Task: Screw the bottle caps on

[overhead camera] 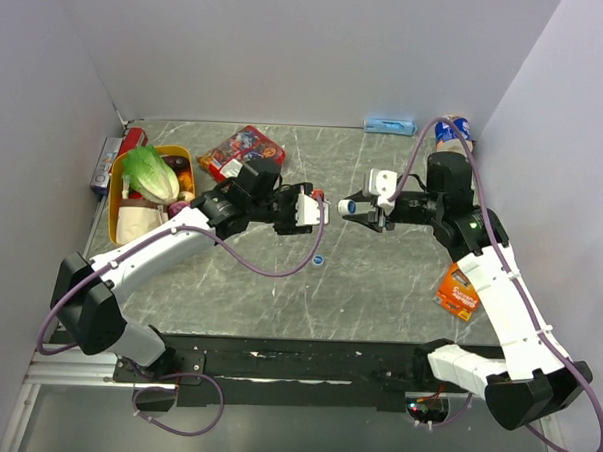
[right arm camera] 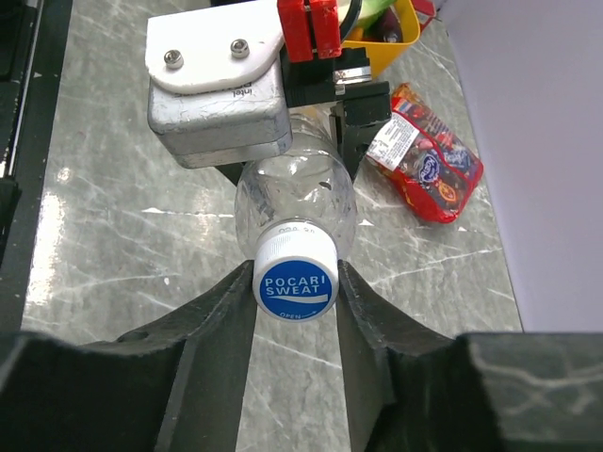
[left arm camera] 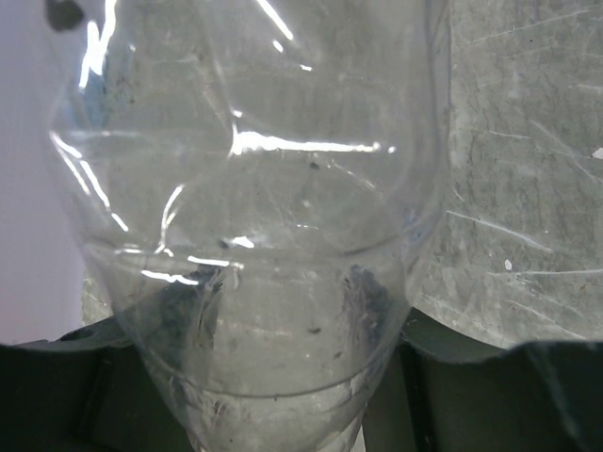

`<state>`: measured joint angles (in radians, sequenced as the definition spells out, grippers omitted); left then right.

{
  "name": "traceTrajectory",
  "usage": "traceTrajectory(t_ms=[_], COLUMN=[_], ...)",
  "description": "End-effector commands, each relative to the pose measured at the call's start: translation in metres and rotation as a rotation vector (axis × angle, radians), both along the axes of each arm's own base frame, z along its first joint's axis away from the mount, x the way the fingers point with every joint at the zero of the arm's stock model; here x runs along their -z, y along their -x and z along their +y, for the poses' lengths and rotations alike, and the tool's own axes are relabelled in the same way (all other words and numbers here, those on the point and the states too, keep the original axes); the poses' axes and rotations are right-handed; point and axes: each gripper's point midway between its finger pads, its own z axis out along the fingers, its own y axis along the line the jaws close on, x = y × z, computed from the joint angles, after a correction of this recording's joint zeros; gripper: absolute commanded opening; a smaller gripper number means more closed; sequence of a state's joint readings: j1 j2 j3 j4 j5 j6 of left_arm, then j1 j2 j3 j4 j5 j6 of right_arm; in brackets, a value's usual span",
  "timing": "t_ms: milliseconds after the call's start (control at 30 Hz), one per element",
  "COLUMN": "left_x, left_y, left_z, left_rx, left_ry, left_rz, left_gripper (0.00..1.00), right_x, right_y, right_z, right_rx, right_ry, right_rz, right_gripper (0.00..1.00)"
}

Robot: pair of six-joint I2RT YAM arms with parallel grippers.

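My left gripper is shut on a clear plastic bottle and holds it tilted above the table, neck up and to the right. The bottle fills the left wrist view, and my left gripper shows darkly through it. My right gripper faces it and is shut on a blue-topped, white-sided cap sitting on the bottle's neck. In the right wrist view my right gripper has a finger against each side of the cap. A second blue cap lies on the table below. No second bottle shows.
A yellow basket with lettuce and other food stands at the left, with a red can behind it. A red snack packet lies at the back, an orange packet at the right, and a blue pack and a round tin by the back wall.
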<state>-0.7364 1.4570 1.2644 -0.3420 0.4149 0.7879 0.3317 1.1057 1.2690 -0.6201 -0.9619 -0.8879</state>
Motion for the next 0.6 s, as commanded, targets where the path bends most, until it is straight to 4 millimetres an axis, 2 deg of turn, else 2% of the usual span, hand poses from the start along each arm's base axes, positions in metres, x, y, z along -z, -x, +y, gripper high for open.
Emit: traceTrajectory(t_ms=[0,167,233,367,400,467,533,567], left_x=[-0.022,-0.021,-0.022,-0.024,-0.028,-0.020,-0.018,-0.016], left_y=[0.000,-0.001,-0.001,-0.009,-0.008,-0.006,0.000,0.002], left_z=[-0.011,-0.011,-0.013,-0.012,-0.015,-0.016,-0.019,-0.020], left_rx=[0.027,0.023,0.019,-0.049,-0.052,-0.067,-0.060,-0.059], left_ry=[0.059,0.065,0.074,0.121,0.137,0.138,0.148,0.150], left_rz=[-0.024,-0.024,-0.024,-0.033,-0.042,-0.024,-0.003,0.011], left_gripper=[0.01,0.01,0.01,0.01,0.01,0.01,0.01,0.06], right_x=[-0.015,-0.020,-0.023,-0.035,-0.034,-0.034,-0.037,-0.038], right_y=[0.000,0.001,0.000,-0.002,-0.002,-0.002,-0.002,-0.004], right_z=[0.003,0.004,0.006,0.011,0.013,0.014,0.014,0.013], right_rx=[0.003,0.010,0.018,0.084,0.087,0.110,0.121,0.133], right_ry=[-0.033,-0.061,-0.081,-0.188,-0.199,-0.227,-0.243,-0.243], right_rz=[-0.038,-0.005,0.020,0.208,0.245,0.317,0.314,0.311], right_gripper=[0.41,0.33,0.23,0.12,0.10,0.05,0.01,0.00])
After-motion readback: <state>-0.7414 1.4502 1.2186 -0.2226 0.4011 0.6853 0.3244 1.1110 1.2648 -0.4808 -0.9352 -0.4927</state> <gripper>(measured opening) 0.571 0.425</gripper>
